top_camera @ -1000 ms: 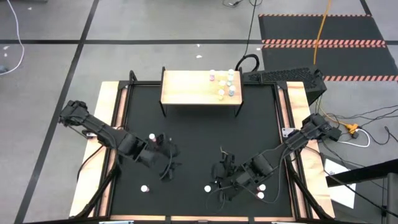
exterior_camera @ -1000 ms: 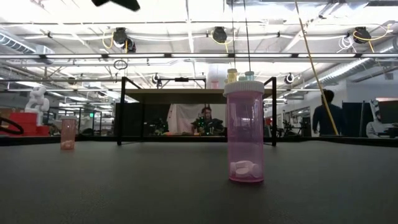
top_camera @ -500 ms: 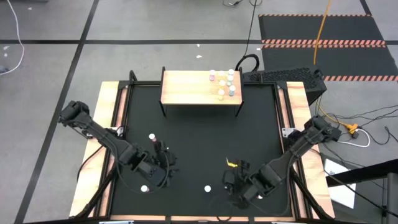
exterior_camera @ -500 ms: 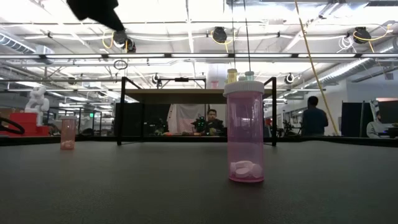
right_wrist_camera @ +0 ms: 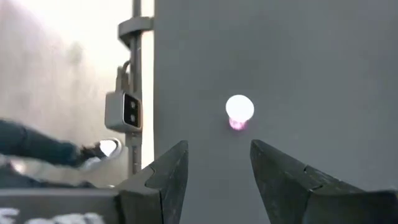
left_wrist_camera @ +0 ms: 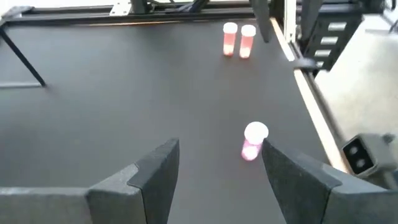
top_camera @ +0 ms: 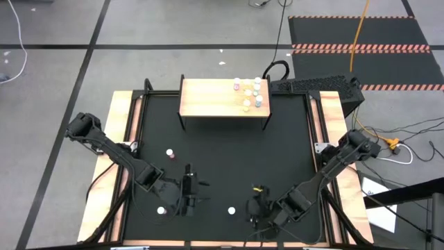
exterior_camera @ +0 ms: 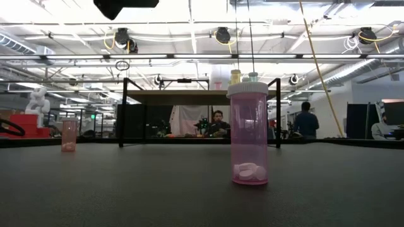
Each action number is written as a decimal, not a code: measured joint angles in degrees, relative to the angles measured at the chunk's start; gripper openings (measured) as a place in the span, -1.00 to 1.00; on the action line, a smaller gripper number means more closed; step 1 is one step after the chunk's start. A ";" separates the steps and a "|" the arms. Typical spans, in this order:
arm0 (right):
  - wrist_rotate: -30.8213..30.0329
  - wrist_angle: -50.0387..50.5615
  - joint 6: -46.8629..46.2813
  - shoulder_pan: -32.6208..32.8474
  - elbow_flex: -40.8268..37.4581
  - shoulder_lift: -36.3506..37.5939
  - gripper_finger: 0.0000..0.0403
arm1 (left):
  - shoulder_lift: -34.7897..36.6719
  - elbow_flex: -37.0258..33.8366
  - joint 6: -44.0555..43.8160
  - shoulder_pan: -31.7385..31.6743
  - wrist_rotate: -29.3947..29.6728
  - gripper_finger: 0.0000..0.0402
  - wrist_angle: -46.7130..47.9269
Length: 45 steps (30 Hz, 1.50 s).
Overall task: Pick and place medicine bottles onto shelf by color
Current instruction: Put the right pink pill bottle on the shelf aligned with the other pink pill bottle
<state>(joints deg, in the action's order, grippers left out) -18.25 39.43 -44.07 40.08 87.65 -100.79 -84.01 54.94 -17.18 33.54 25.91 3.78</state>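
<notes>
Six medicine bottles (top_camera: pixel 250 92) already crowd the shelf (top_camera: pixel 208 98) at its right end. I have the left gripper (left_wrist_camera: pixel 217 168) spread wide short of a pink bottle (left_wrist_camera: pixel 254 141) on the mat; the right gripper (right_wrist_camera: pixel 217 165), likewise spread, frames the same bottle.

Six bottles (top_camera: pixel 248 94) cluster at the shelf's (top_camera: pixel 208 98) right end; five pink ones (top_camera: pixel 169 153) stand on the mat (top_camera: pixel 222 153).
</notes>
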 joint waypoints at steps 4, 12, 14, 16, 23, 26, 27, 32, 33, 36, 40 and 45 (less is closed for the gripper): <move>-0.36 -4.63 10.89 -2.22 -1.39 -0.04 -0.16 | 0.00 0.00 1.69 -0.02 0.02 0.14 0.32; 4.95 -14.91 26.31 -8.82 -1.37 -1.69 -0.16 | 0.00 0.00 -2.58 -0.17 0.09 0.14 0.67; 7.62 -17.60 29.73 -9.51 -1.38 -3.84 -0.15 | 0.00 0.00 -4.87 -0.17 0.09 0.14 0.79; 9.39 -19.87 31.34 -10.03 -1.41 -5.96 -0.11 | 0.00 0.00 -7.61 -0.02 0.09 0.14 0.97; 12.85 -18.32 33.65 -12.61 -1.41 -5.96 0.20 | 0.00 0.00 -11.89 0.76 0.11 0.14 1.16; 15.77 -17.51 36.20 -13.15 -3.34 -6.04 0.24 | 0.00 0.00 -11.79 0.58 0.13 0.14 1.18; 17.30 -17.81 37.21 -13.16 -4.44 -6.04 0.24 | 0.00 0.00 -11.67 0.48 0.14 0.14 1.17; 21.12 -19.12 38.96 -11.44 -8.75 -6.08 0.21 | 0.00 0.00 -11.81 0.20 0.15 0.14 1.22; 21.06 -19.97 39.36 -11.09 -9.27 -6.08 0.21 | 0.00 0.00 -11.68 0.19 0.16 0.14 1.26; 19.72 -22.58 40.96 -10.54 -10.24 -6.08 0.21 | 0.00 0.00 -11.02 0.06 0.30 0.14 1.73; 18.14 -25.88 42.15 -11.63 -11.73 -6.08 0.21 | 0.02 0.00 -11.14 -0.71 0.33 0.14 3.13; 18.41 -26.88 44.76 -12.44 -11.97 -6.39 0.21 | 0.02 0.00 -11.23 -1.44 0.46 0.14 3.40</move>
<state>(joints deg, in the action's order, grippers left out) 0.17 12.55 0.69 27.64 75.68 -107.17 -83.99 54.94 -28.40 32.10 26.37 7.18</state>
